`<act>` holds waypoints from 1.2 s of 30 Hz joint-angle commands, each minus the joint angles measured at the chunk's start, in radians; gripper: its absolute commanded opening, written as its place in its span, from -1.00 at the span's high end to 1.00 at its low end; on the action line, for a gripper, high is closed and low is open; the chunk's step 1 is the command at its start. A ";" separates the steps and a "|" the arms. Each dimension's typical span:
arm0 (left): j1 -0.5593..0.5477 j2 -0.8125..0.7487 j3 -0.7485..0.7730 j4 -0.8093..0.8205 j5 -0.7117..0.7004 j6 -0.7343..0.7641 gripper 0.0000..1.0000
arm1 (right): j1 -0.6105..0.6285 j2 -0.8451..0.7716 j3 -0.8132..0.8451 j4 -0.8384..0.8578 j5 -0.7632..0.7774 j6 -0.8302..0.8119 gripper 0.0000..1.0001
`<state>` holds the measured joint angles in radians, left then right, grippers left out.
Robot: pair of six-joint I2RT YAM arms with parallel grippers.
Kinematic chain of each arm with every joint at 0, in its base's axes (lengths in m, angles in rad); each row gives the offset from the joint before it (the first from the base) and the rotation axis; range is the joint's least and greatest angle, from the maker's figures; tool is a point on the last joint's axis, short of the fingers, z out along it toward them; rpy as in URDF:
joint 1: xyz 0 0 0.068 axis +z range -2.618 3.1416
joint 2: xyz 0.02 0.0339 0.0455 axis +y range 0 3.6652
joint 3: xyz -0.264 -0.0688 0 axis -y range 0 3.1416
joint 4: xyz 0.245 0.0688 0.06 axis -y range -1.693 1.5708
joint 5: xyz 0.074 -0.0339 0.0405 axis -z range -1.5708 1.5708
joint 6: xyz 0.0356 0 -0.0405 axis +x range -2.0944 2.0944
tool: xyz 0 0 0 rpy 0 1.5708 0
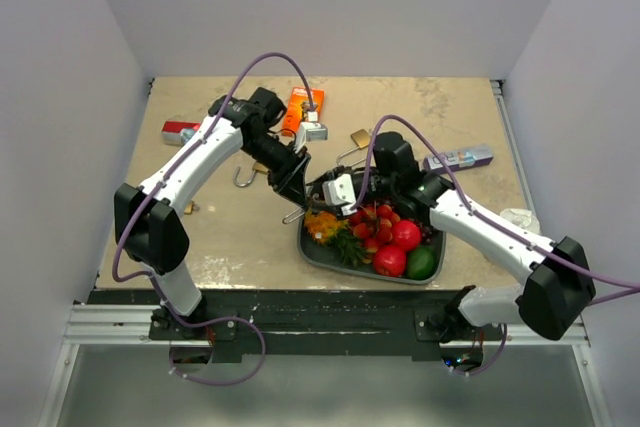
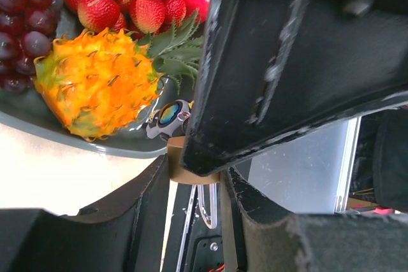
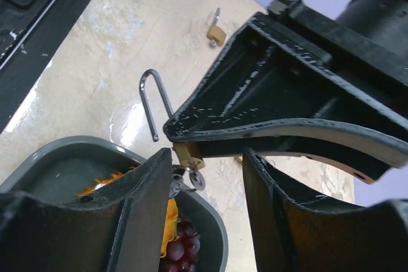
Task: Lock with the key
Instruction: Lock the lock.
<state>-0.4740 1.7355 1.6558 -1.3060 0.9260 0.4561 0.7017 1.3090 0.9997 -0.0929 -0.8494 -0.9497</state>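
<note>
Just at the fruit tray's (image 2: 95,146) edge, mid-frame, the left fingers (image 2: 143,214) clamped the brass padlock (image 3: 185,154), shackle (image 3: 152,100) open. The right fingers (image 3: 143,208) stood spread beside its key (image 2: 169,114), which a skewed pinch could pull out.

Bright, even overhead light — glare on the tabletop (image 3: 127,116), near tools blurred.

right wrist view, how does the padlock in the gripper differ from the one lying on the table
The held padlock is clamped in the left gripper; the table padlock lies loose. The held padlock's shackle is swung open, with keys hanging below; the table padlock shows no keys. Both are brass.
</note>
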 commanded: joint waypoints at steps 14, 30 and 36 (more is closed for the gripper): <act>-0.005 -0.056 -0.008 -0.012 0.085 -0.011 1.00 | 0.074 0.019 0.011 -0.041 0.067 -0.218 0.29; -0.005 -0.068 -0.024 -0.012 0.085 -0.005 1.00 | 0.097 0.047 0.036 -0.100 0.139 -0.388 0.48; -0.005 -0.067 -0.016 -0.010 0.071 -0.007 0.91 | 0.097 0.042 0.031 -0.061 0.131 -0.354 1.00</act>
<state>-0.4717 1.7184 1.6253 -1.3113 0.9363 0.4557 0.7937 1.3487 1.0023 -0.1913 -0.7242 -1.3159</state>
